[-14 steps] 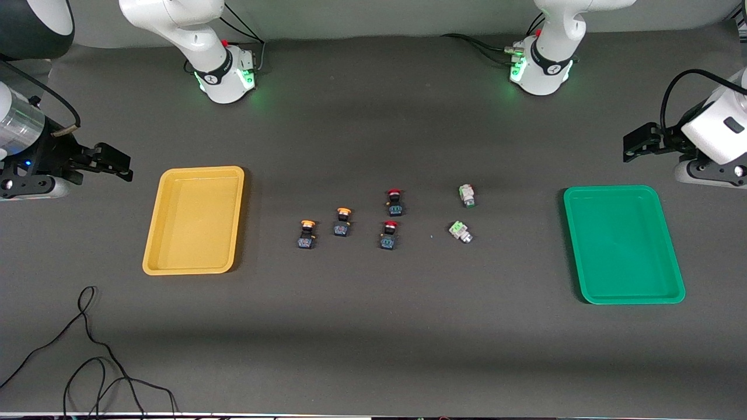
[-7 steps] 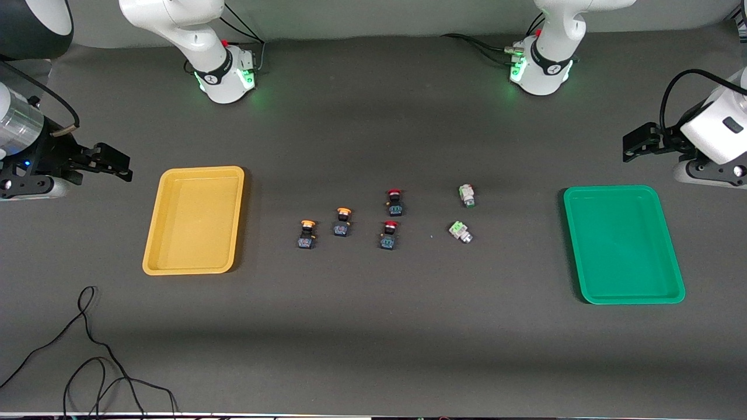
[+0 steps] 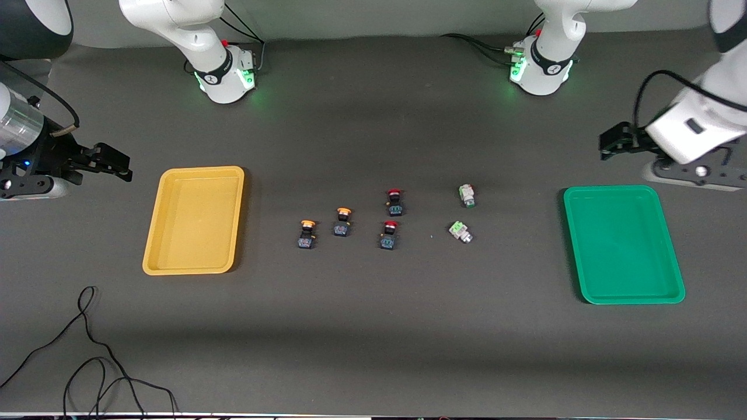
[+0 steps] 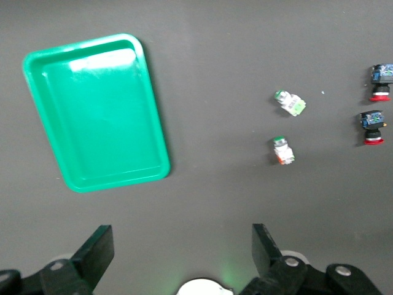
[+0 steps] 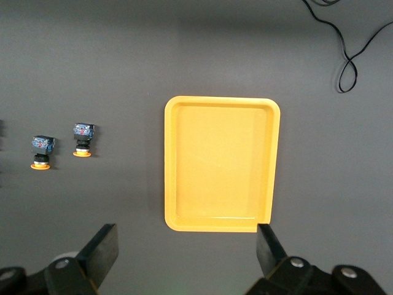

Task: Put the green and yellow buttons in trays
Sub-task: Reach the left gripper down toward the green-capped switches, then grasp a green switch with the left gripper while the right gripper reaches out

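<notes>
Buttons: two green buttons (image 3: pixel 463 214) and two yellow buttons (image 3: pixel 324 227) sit mid-table between the trays, none picked yet.
Risk: two red buttons (image 3: pixel 391 219) sit between them; I think a grab could hit one.
Risk: buttons are tiny, may slip.
Yellow tray (image 3: pixel 195 219): empty, right arm's end.
Green tray (image 3: pixel 622 244): empty, left arm's end.
Left gripper (image 4: pixel 181 249): fingers wide apart, holding nothing, above table near green tray.
Right gripper (image 5: pixel 187 246): fingers wide apart, holding nothing, waits by yellow tray.
</notes>
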You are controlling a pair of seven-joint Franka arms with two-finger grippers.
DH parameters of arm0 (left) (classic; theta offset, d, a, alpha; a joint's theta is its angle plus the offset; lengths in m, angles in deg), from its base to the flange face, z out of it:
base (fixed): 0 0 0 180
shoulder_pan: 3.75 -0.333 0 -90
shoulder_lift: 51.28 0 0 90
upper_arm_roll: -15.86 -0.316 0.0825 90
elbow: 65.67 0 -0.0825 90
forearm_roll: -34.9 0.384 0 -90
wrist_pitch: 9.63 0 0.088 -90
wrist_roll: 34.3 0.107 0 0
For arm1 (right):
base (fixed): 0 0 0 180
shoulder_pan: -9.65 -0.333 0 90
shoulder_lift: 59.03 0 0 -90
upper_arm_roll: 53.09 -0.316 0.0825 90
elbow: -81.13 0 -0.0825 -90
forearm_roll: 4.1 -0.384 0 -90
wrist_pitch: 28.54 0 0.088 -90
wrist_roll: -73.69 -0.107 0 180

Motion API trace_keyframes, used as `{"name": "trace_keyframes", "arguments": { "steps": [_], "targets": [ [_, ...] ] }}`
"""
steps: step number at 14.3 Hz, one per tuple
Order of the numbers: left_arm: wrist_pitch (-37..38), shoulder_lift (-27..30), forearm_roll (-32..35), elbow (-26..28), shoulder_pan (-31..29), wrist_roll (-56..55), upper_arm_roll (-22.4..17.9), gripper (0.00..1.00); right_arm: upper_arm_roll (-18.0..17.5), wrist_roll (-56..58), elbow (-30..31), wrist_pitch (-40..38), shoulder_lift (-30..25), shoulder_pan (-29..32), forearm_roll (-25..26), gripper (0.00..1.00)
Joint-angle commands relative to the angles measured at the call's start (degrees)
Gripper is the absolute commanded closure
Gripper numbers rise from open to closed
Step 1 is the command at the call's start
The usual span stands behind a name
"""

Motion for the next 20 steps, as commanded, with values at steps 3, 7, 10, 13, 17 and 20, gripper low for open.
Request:
{"name": "trace_keyframes", "arguments": {
  "steps": [3,7,10,13,17,20],
  "targets": [
    [-12.8,7.6,-0.3,16.3,14.6,-21.2,-0.3,0.0,0.4,-1.0,-1.3,-0.2,0.6,-0.3,-0.7,0.0],
    [-19.5,7.7,-1.6,22.9,20.2,-29.7,-0.3,0.0,0.4,-1.0,-1.3,-0.2,0.6,-0.3,-0.7,0.0],
    [-30.7,6.9,-1.6,31.2,20.3,-30.4,-0.3,0.0,0.4,-1.0,-1.3,-0.2,0.7,-0.3,-0.7,0.0],
    [-41.1,2.1,-1.7,36.7,20.3,-31.6,-0.3,0.0,0.4,-1.0,-1.3,-0.2,0.7,-0.3,-0.7,0.0],
    [-52.9,-9.6,-1.7,37.8,21.0,-33.7,-0.4,0.0,0.4,-1.0,-1.3,-0.3,0.6,-0.3,-0.7,0.0],
    [-56.1,-14.1,-1.7,37.8,21.0,-33.7,-0.4,0.0,0.2,-1.1,-1.3,-0.2,0.6,-0.5,-0.7,0.0]
  ]
}}
